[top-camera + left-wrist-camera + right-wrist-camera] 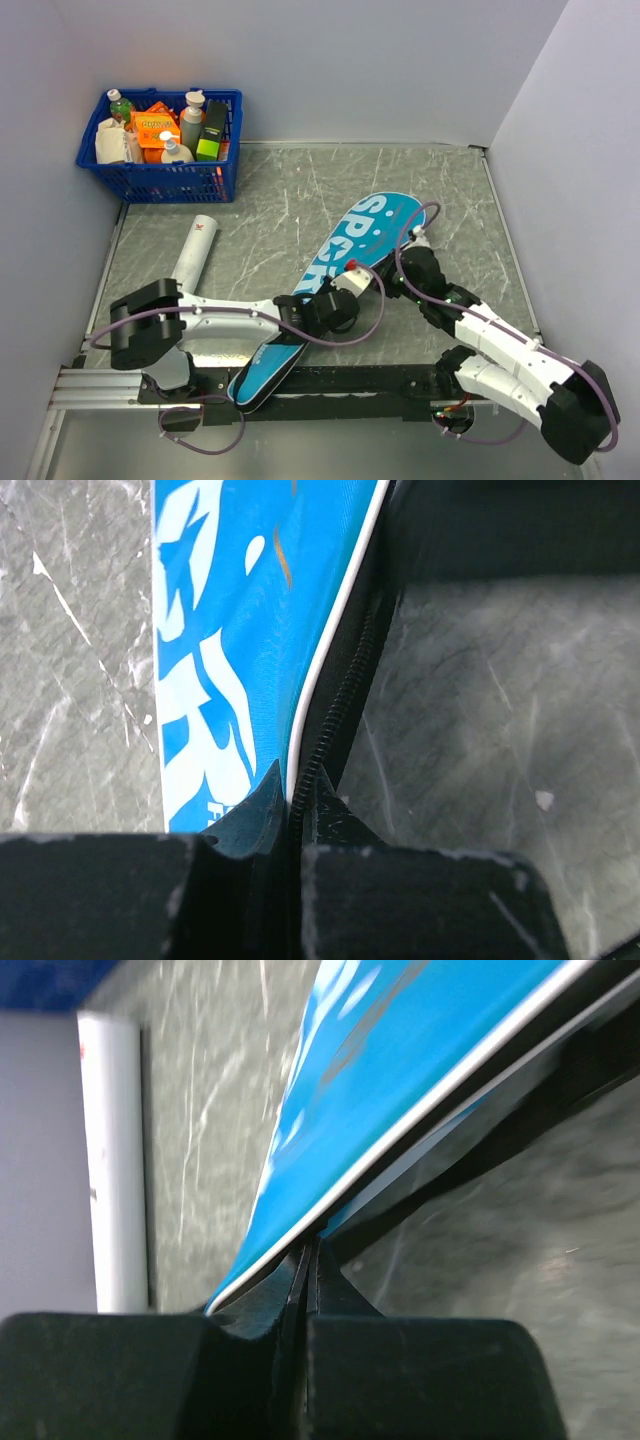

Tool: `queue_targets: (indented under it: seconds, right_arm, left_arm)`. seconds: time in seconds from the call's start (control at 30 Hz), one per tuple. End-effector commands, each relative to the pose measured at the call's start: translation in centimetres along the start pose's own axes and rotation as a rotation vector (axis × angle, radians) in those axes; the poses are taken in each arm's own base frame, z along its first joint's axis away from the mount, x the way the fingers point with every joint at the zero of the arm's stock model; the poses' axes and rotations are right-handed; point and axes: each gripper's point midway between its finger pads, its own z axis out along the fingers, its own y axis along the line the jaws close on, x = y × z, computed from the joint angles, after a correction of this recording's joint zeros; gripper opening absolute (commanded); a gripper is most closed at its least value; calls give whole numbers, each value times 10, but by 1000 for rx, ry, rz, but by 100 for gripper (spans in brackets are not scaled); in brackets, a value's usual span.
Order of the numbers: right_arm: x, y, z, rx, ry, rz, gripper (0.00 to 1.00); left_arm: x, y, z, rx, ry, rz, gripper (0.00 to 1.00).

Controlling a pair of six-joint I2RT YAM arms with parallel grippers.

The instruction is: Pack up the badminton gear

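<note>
Your left claw (292, 805) is shut tight on the edge of the cover (375, 225), right by the zip (345, 690). Your right claw (308, 1260) is pinched shut on the same edge, farther up.

The cover lies on the table (300, 190). Its long way runs on a slant, from near left to far right. The fat head end is far and right, and the thin handle end is near. Both claws hold its right side: the left claw about the middle, the right claw up by the head. So the held edge runs away from the left claw toward the far right. I think any pull or lift has to go along that line, or the two claws will fight each other.

It looks dark under the held edge, so the cover may be open there, but you cannot see inside. No racket or shuttlecocks show anywhere.

The tube (195, 250) lies on the table left of the cover, well apart from it. It points near to far, leaning a little right at the far end. It is not packed yet. Your left claw is nearer to it; the right claw would have to cross over the cover. The basket (160, 182) sits far left, so leave it alone
</note>
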Motion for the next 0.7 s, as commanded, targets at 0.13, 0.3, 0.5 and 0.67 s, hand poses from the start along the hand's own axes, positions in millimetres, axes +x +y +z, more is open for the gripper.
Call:
queue_targets:
  seconds: [0.13, 0.3, 0.5, 0.67]
  right_arm:
    - [53, 16, 8, -81, 143, 39, 0]
    - [48, -4, 11, 1, 99, 23, 0]
    - [24, -23, 16, 60, 41, 9, 0]
    - [10, -41, 21, 95, 15, 1, 0]
  left_arm:
    - [-89, -24, 16, 94, -205, -122, 1]
    - [-97, -32, 12, 168, -230, -113, 32]
    - [-97, -36, -27, 288, -193, -139, 90]
    - [-57, -2, -53, 186, -67, -197, 89]
